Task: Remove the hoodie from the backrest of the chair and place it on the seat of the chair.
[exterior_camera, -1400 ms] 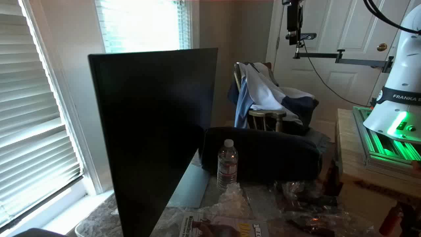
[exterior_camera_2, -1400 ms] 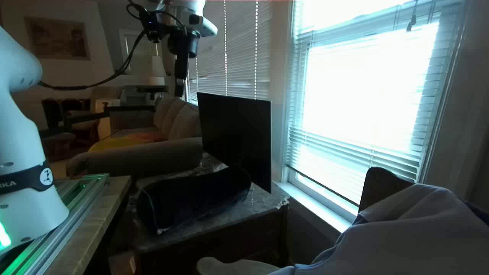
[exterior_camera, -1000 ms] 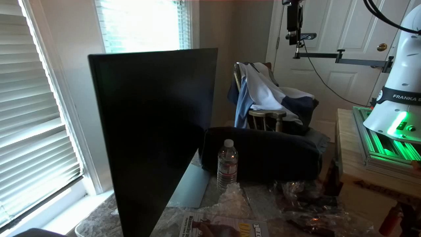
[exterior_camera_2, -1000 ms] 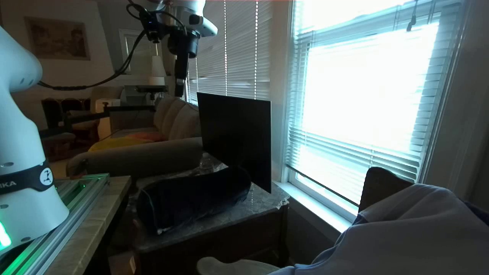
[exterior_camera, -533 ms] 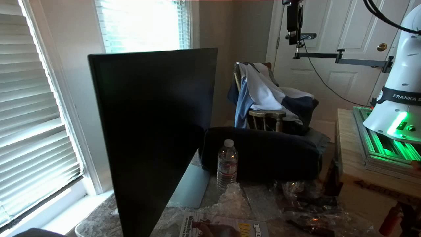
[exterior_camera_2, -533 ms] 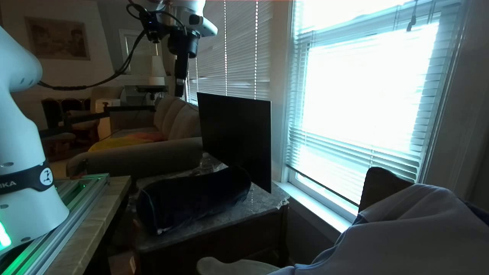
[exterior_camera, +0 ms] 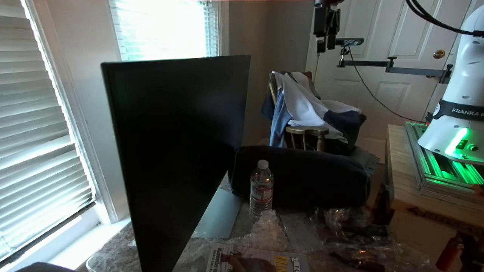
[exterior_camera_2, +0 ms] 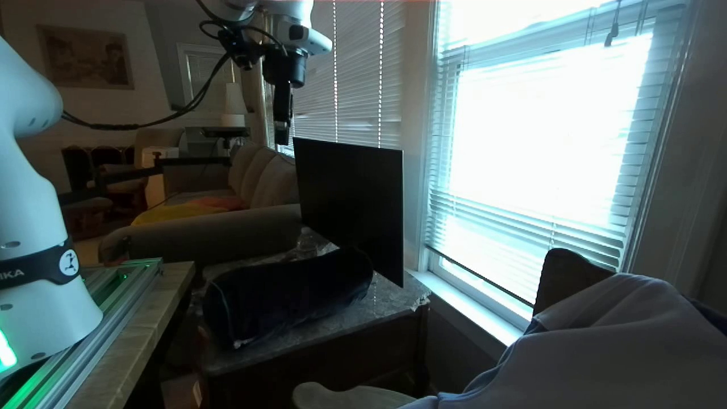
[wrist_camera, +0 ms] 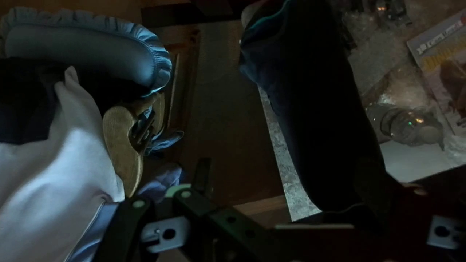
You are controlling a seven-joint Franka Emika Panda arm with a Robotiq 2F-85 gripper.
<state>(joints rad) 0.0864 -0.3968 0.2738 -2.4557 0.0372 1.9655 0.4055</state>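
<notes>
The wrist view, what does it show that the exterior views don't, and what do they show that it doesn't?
Only the wrist view shows a grey-blue cloth cushion clearly enough to see its ruffles; a dim grey patch in an exterior view may be it, but I can't tell.

Only the exterior views show the bright window with white slatted blinds and the smooth white robot arm.

All three views share the soft white-and-blue cloth hoodie, the brown wooden chair with a curved arm, and the long dark rounded cushion.
</notes>
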